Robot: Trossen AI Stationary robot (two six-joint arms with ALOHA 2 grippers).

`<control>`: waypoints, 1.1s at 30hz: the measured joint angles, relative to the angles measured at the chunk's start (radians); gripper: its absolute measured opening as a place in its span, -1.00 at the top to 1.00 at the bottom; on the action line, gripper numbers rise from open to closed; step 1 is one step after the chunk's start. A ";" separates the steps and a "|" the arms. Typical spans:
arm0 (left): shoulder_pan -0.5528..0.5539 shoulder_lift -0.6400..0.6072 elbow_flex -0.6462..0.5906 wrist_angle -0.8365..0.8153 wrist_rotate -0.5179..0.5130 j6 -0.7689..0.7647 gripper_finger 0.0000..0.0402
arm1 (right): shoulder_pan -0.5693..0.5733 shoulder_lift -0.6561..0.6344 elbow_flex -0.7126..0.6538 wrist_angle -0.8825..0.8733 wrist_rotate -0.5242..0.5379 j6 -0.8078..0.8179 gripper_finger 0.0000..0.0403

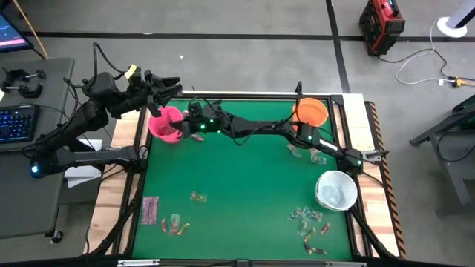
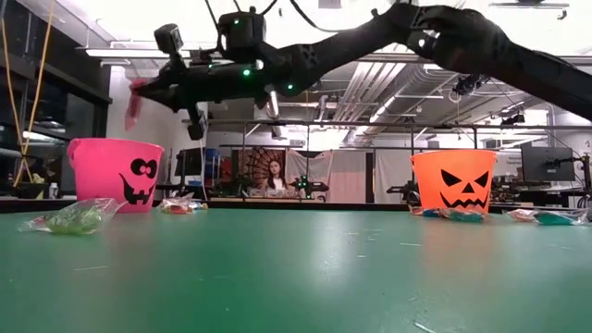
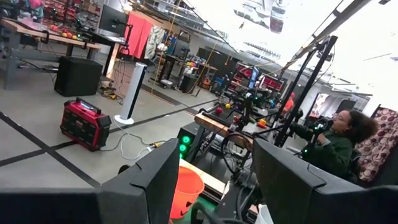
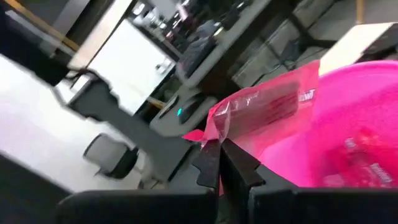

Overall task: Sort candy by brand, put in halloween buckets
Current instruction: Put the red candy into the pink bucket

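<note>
Three buckets stand on the green surface [image 1: 237, 185]: a pink bucket [image 1: 165, 123] at the upper left of the high view, an orange bucket [image 1: 310, 112] at the upper right, and a white bucket [image 1: 336, 190] toward the lower right. The right arm stretches across the top of the surface from the right side, and the right gripper [image 1: 180, 123] hangs at the pink bucket's rim. Its fingers [image 4: 239, 165] are closed on a pink candy wrapper [image 4: 264, 109], pinched at one end so that the wrapper sticks out over the bucket's open mouth. In the low view the same wrapper [image 2: 134, 104] dangles above the pink bucket, clear of the rim. More pink candy [image 4: 364, 162] lies inside that bucket.

The left gripper [image 1: 167, 87] sits raised off the upper left corner of the surface, just above the pink bucket in the high view, fingers [image 3: 149, 180] spread apart with nothing between them.

Loose candy is scattered on the surface: a pink piece [image 1: 150, 209] and several small ones [image 1: 177, 225] at the lower left, one [image 1: 197, 196] near the centre, a clear-wrapped cluster [image 1: 308, 221] at the lower right, and a few [image 1: 306, 153] just below the orange bucket. A person [image 3: 339, 140] sits in the room beyond, at the right of the left wrist view.
</note>
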 joint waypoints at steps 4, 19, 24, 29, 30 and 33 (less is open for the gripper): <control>0.000 0.000 0.000 0.000 0.000 0.000 0.04 | -0.013 0.008 -0.004 -0.012 0.012 0.070 0.92; 0.000 0.000 0.000 0.000 0.000 -0.004 0.04 | -0.095 0.008 0.045 0.026 -0.150 0.160 -0.35; -0.002 0.000 0.000 0.000 0.018 -0.061 0.04 | -0.154 -0.020 0.096 0.019 -0.294 0.147 -0.36; -0.012 0.007 0.000 -0.006 0.041 -0.120 0.04 | -0.237 -0.128 0.077 -0.213 -0.359 -0.020 -0.37; -0.019 0.010 0.000 -0.010 0.041 -0.124 0.04 | -0.255 -0.155 0.076 -0.296 -0.366 -0.076 -0.37; -0.044 0.028 -0.003 -0.018 0.041 -0.129 0.04 | -0.300 -0.240 0.076 -0.559 -0.363 -0.277 -0.37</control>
